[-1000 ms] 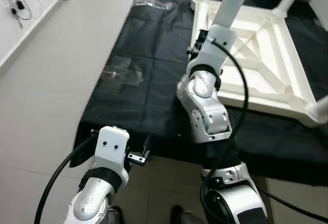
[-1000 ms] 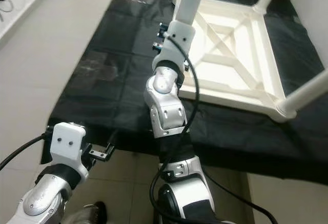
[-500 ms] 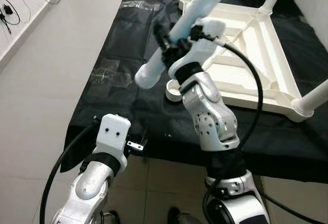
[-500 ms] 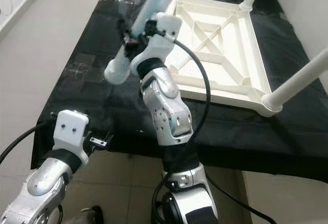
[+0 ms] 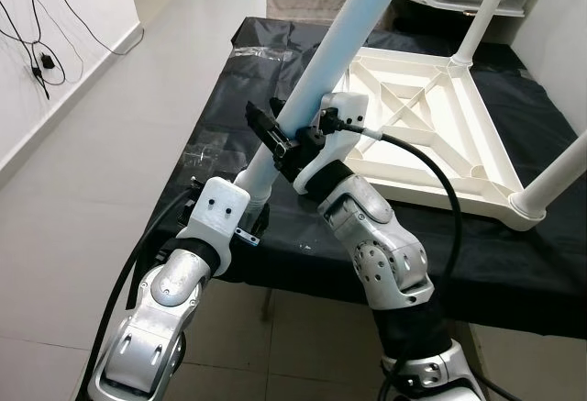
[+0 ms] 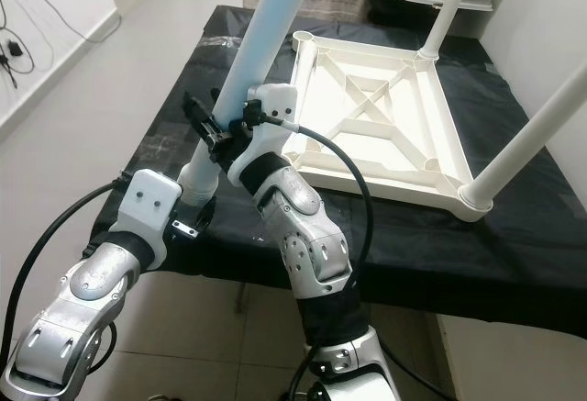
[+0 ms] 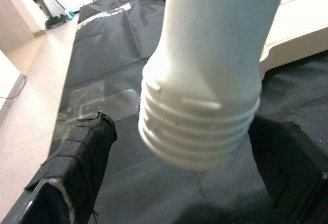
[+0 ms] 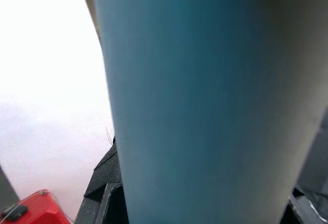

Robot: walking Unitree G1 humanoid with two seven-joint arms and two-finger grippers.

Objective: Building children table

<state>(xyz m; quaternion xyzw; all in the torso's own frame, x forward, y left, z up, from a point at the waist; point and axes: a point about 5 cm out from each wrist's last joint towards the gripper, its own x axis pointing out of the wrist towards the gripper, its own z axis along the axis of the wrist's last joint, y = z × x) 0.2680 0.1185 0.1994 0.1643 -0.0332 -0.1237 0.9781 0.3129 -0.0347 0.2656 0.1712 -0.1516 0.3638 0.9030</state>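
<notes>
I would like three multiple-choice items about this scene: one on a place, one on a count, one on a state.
1. Where does the white table top lie?
A. on the tiled floor
B. upside down on the black cloth
C. leaning on the wall

2. How many legs stand fixed in the table top's corners?
A. none
B. two
C. four

3. What does the right gripper do with the loose leg?
A. it is shut on it
B. it hangs open away from it
C. it presses it flat on the cloth

Answers:
1 B, its ribbed underside faces up on the cloth.
2 B, one at the far corner, one at the near right corner.
3 A, its fingers clamp the slanted leg, whose threaded end sits between the left gripper's open fingers.
</notes>
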